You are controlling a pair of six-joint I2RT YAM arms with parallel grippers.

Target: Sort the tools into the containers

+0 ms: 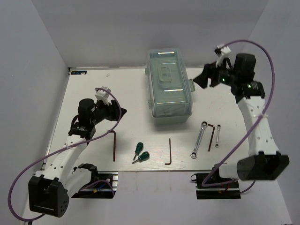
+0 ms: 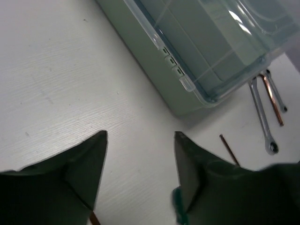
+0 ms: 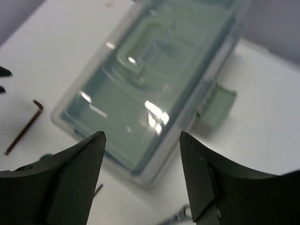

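**Toolbox shut, tools loose along the near edge**

Open room is left on the table (image 1: 93, 93) to the left of the toolbox (image 1: 169, 86), which is set at the far middle. It is pale mint green; its translucent lid (image 3: 154, 79) is shut and a latch (image 3: 218, 105) is seen on its right side. 2 green-handled screwdrivers (image 1: 142, 157) are laid near the front, with 1 hex key (image 1: 114, 145) on their left and another (image 1: 169, 152) on their right. A 3rd hex key (image 1: 211, 136) is placed between 2 wrenches (image 1: 199, 139). The left gripper (image 2: 140, 136) is held left of the toolbox, fingers apart, nothing between. The right gripper (image 3: 143, 136) is held by the latch side, fingers apart, empty.
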